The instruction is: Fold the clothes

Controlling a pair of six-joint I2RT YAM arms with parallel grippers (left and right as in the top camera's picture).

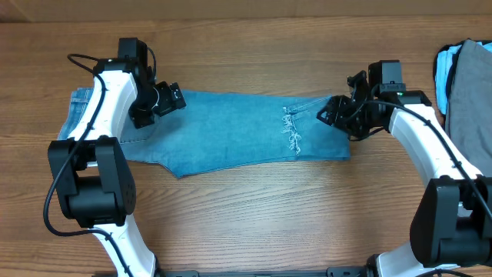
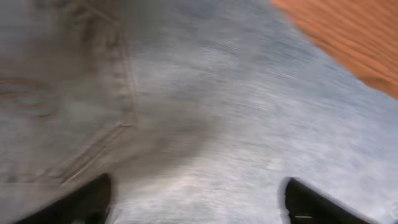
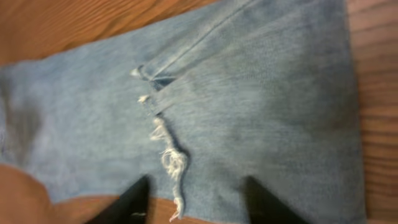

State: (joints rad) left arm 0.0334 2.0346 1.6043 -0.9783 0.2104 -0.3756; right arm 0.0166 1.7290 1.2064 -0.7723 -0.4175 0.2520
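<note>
Across the middle of the brown wooden table (image 1: 254, 223) lies the pair of light-blue denim jeans (image 1: 231, 131), folded lengthwise, its waist end towards my left arm. My left gripper (image 1: 165, 100) hangs low over that end, beside a stitched pocket (image 2: 68, 124); its black fingers (image 2: 87, 199) stand wide apart with only denim below them and nothing in their grasp. My right gripper (image 1: 330, 114) hovers at the jeans' right end, where the white frayed hem (image 3: 168, 155) lies on top of the cloth; those fingers (image 3: 134, 199) are parted too and hold nothing. At the table's far right edge, well apart from the jeans, sits a heap of pale-blue and grey garments (image 1: 465, 77).
</note>
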